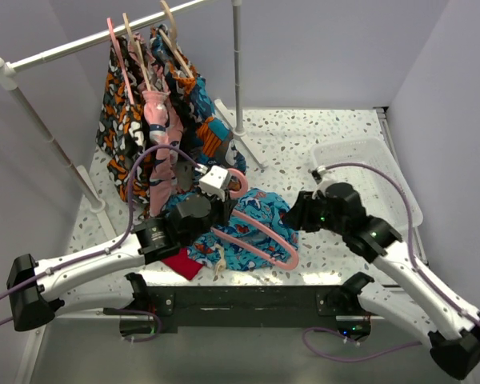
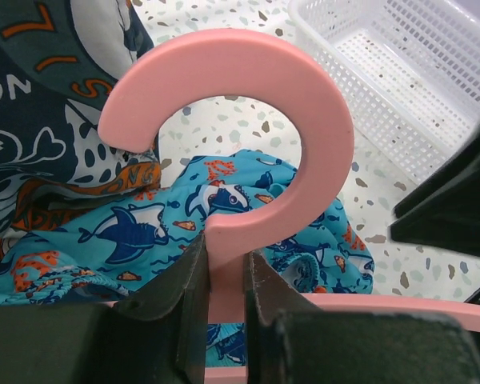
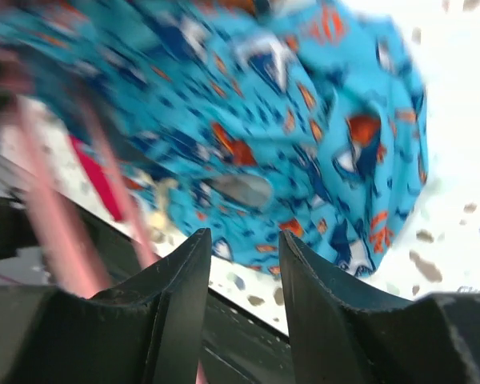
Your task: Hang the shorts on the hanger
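1. A robotics lab test cell: plain pale walls (image 1: 320, 48) box in a speckled tabletop (image 1: 304, 136).
2. A cabled left arm (image 1: 88, 260) and right arm (image 1: 416, 272) are bolted to a black rail (image 1: 248, 300).
3. A clothes rail (image 1: 80, 46) with hung garments (image 1: 116, 104) and a white basket (image 1: 376, 172) stand on the table.

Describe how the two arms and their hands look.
The left arm and right arm are white tubular links with black joints and black bases. Each trails a thin purple cable. The left hand and right hand have black, flat, tapering fingers; a white block is mounted by the left one.
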Robot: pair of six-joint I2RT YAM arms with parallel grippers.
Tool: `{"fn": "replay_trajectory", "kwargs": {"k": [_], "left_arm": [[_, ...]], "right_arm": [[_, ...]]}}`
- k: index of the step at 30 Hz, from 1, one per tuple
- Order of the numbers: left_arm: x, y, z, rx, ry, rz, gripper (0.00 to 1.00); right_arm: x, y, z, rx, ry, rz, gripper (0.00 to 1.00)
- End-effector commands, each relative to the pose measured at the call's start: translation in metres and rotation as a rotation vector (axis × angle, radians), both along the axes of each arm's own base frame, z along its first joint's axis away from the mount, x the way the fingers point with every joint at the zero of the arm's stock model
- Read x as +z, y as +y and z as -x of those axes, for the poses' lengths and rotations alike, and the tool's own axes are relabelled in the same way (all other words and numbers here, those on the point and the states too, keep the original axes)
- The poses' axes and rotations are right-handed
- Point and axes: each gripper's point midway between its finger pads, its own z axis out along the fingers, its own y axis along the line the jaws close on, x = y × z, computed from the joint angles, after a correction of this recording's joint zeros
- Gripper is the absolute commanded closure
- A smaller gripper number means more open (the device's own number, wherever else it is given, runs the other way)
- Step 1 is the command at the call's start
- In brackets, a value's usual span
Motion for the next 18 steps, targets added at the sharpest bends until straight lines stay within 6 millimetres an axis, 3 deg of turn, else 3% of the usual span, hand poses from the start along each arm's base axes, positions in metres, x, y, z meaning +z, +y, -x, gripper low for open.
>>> {"fn": "replay_trajectory", "kwargs": {"k": [1,5,18], "left_arm": [[0.029,0.001,-0.003,0.017,-0.061,0.100,1.00],[0.030,0.002,-0.003,0.019,-0.066,0.102,1.00],[0.035,0.005,-0.003,0.028,-0.079,0.115,1.00]], "right_arm": [[-0.032,0.028,-0.003,0.073,0.098,-0.052,0.59],[-0.059,0.040,-0.002,0.108,0.156,-0.065,0.60],[-0.105,0.061,-0.014,0.066,0.209,-0.052,0.61]]}}
